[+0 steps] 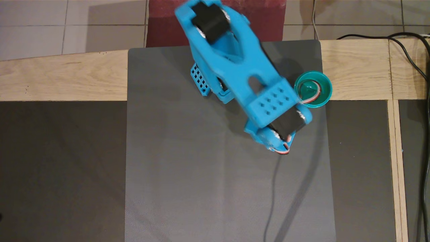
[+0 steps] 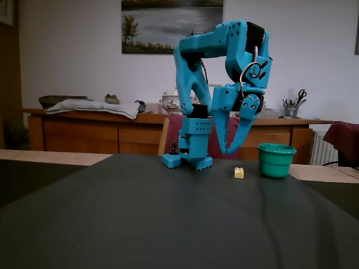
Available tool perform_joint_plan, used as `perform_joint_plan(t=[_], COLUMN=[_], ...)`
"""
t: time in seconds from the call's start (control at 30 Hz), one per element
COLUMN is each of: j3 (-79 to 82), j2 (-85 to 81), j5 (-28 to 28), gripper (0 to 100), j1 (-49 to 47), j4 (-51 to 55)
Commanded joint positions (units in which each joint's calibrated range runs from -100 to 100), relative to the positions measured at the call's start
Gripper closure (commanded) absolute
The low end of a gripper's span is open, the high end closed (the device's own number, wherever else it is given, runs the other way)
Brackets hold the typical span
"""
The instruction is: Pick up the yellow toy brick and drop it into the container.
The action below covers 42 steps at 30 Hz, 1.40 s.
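The yellow toy brick (image 2: 239, 172) lies on the dark mat, a little left of the container in the fixed view. The container (image 2: 276, 161) is a teal-green cup standing upright at the mat's right edge; it also shows in the overhead view (image 1: 326, 98). My blue gripper (image 2: 228, 150) points straight down, its tips a few centimetres above the mat and slightly left of and in front of the brick. Its fingertips meet and hold nothing. In the overhead view the arm hides both the brick and the gripper's fingers.
The arm's base (image 2: 188, 159) stands at the back of the grey mat (image 1: 201, 174). Wooden table strips (image 1: 60, 77) border the mat. Black cables (image 1: 416, 64) run along the right side. A cable's shadow crosses the mat's front right.
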Motion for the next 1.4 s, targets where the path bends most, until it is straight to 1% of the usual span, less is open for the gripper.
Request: perform_joint_plan(t=[0.0,0.1,0.13,0.2,0.43,0.5,0.63,0.83,0.9,1.0,1.13,1.37], j3=[-1.39,-1.39,-1.39,-1.39,-0.76,1.95,8.36,10.71,10.71,10.71,10.89,10.89], j2=[0.71,0.62,0.62,0.62,1.72,1.72,1.72,0.62,0.62,0.62,0.62,0.62], j5=[0.12,0.02,0.02,-1.44,-3.38,-3.33,-2.02,2.58,4.04,4.83,4.67,4.62], gripper=[100,100,100,100,100,100,100,100,100,100,100,100], j1=[-5.4,-13.29,-14.53,-19.4,-25.28,-24.59,-23.5,-14.22,-11.98,-10.12,-9.58,-13.75], j4=[0.23,0.23,0.23,-1.1,-5.54,-9.27,-12.83,-12.38,-11.58,-9.99,-9.63,-7.68])
